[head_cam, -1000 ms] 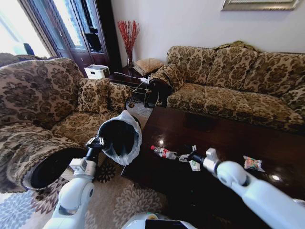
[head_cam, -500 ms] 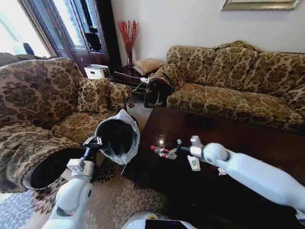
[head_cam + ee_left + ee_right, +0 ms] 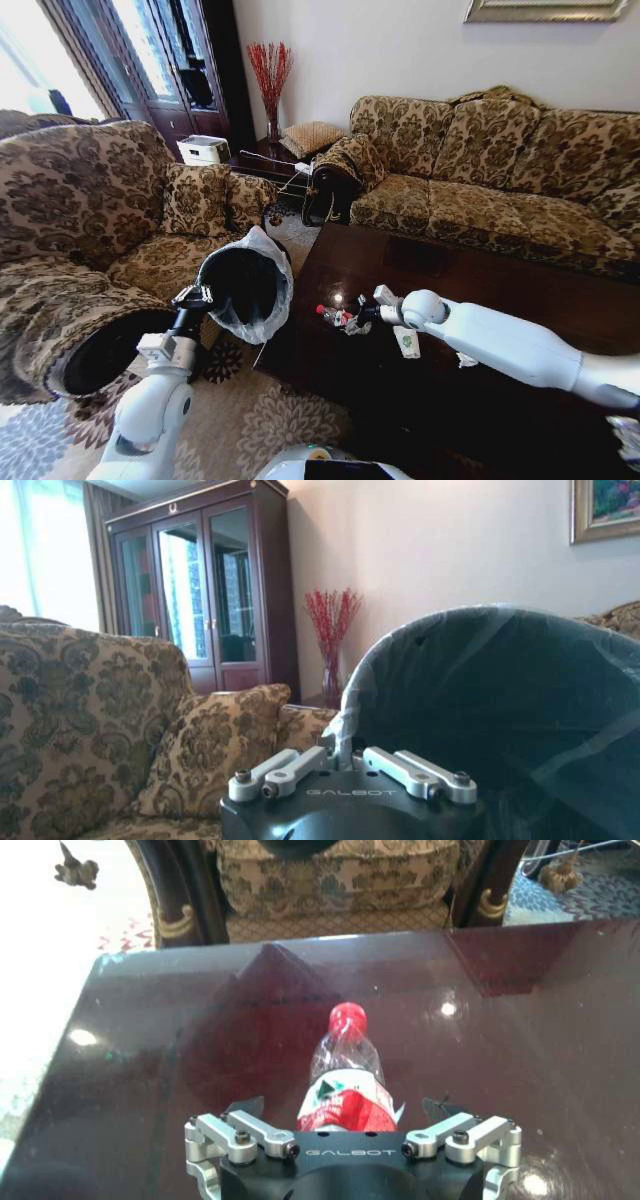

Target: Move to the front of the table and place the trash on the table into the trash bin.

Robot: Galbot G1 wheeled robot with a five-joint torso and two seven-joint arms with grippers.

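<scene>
The glossy dark-brown counter (image 3: 520, 290) stands between two floral-patterned sofas, one behind it (image 3: 500, 170) and one to the robot's left (image 3: 90, 230). One clear plastic bottle (image 3: 338, 318) with a red cap and a red-and-white label lies on its side near the counter's left front corner. The right pincer (image 3: 362, 315) is at the bottle's base end; in the right wrist view its two fingers (image 3: 240, 1129) stand spread on either side of the bottle (image 3: 345, 1084), released, with the bottle lying between them and the cap pointing away from the wrist. Whether the finger pads touch the bottle cannot be told.

At least three further scraps of trash lie on the counter: one small white packet with green print (image 3: 407, 344) just beside the right arm, one small white scrap (image 3: 466, 358) under the forearm, and one colourful packet now hidden by the right arm.

The left pincer (image 3: 197, 296) is clenched on the rim of one black trash bin (image 3: 240, 290), which is lined with a translucent white bag folded over its edge. The bin is held off the floor, tilted with its mouth facing the robot, just beside the counter's left end. In the left wrist view the closed fingers (image 3: 420, 772) pinch the bag-covered rim (image 3: 345, 727).
</scene>
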